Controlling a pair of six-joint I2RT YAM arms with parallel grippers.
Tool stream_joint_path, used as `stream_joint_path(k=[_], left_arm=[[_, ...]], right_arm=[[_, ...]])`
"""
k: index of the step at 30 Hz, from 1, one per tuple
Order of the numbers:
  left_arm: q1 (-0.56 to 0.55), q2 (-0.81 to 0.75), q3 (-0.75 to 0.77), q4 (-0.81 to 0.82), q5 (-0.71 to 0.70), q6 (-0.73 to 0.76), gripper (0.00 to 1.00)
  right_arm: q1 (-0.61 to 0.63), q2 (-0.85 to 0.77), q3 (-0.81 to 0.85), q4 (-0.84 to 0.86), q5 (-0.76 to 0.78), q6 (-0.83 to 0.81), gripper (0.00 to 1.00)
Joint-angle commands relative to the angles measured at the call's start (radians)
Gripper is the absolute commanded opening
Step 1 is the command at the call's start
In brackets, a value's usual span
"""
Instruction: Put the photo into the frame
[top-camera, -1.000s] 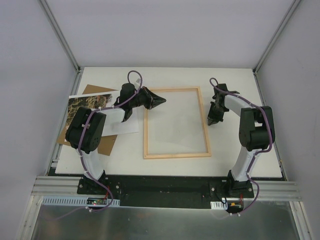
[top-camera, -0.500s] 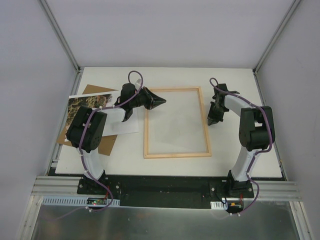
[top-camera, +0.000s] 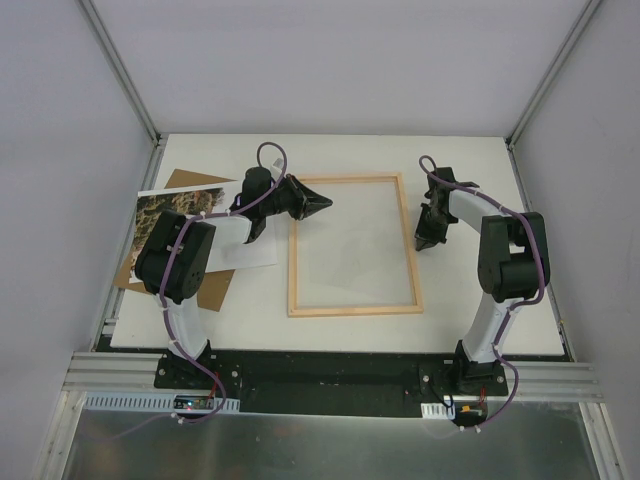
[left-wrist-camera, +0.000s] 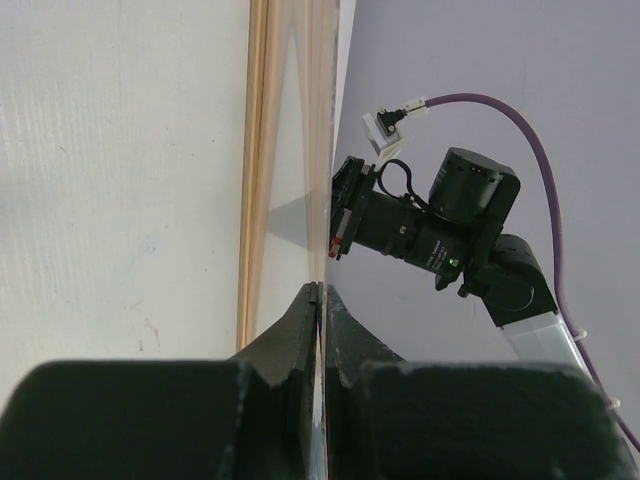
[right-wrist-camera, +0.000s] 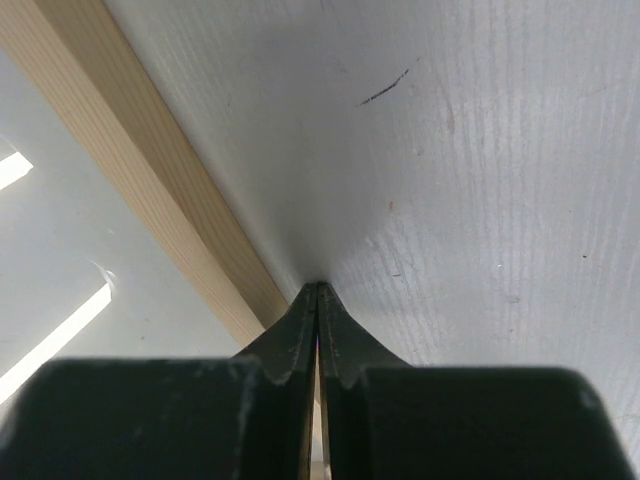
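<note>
The frame (top-camera: 352, 310), narrow light wood strips round a clear pane, lies flat mid-table. The photo (top-camera: 168, 208), a rocky cliff print, lies at the left, partly under my left arm. My left gripper (top-camera: 328, 203) is shut on the thin edge of a clear sheet. It hangs turned on its side over the frame's far left corner. In the left wrist view its tips (left-wrist-camera: 318, 287) point along the frame's strip (left-wrist-camera: 255, 150). My right gripper (top-camera: 424, 245) is shut and points down at the frame's right strip. In the right wrist view its tips (right-wrist-camera: 318, 285) meet the table by the strip's (right-wrist-camera: 150, 170) outer edge.
A plain brown backing board (top-camera: 186, 180) lies under the photo at the table's left edge, its corners sticking out. Grey walls and metal rails close in the white table (top-camera: 470, 160). The right arm's wrist (left-wrist-camera: 440, 220) shows in the left wrist view.
</note>
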Motion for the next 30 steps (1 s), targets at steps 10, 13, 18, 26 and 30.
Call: stream_joint_path(k=[10,13,18,26,30], left_arm=[[0.001,0.032,0.008,0.117,0.001,0.000,0.00],[0.001,0.039,-0.003,0.132,-0.002,-0.004,0.00],[0.001,0.055,-0.017,0.169,-0.003,-0.024,0.00],[0.004,0.073,-0.028,0.214,-0.003,-0.062,0.00],[0.004,0.081,-0.032,0.228,-0.003,-0.069,0.00]], right_arm=[[0.018,0.003,0.003,-0.019,0.004,0.001,0.02],[0.021,0.005,0.004,-0.022,0.007,0.001,0.02],[0.022,0.008,0.012,-0.028,0.010,0.000,0.02],[0.027,0.011,0.015,-0.034,0.009,0.000,0.02],[0.030,0.012,0.019,-0.037,0.010,0.001,0.02]])
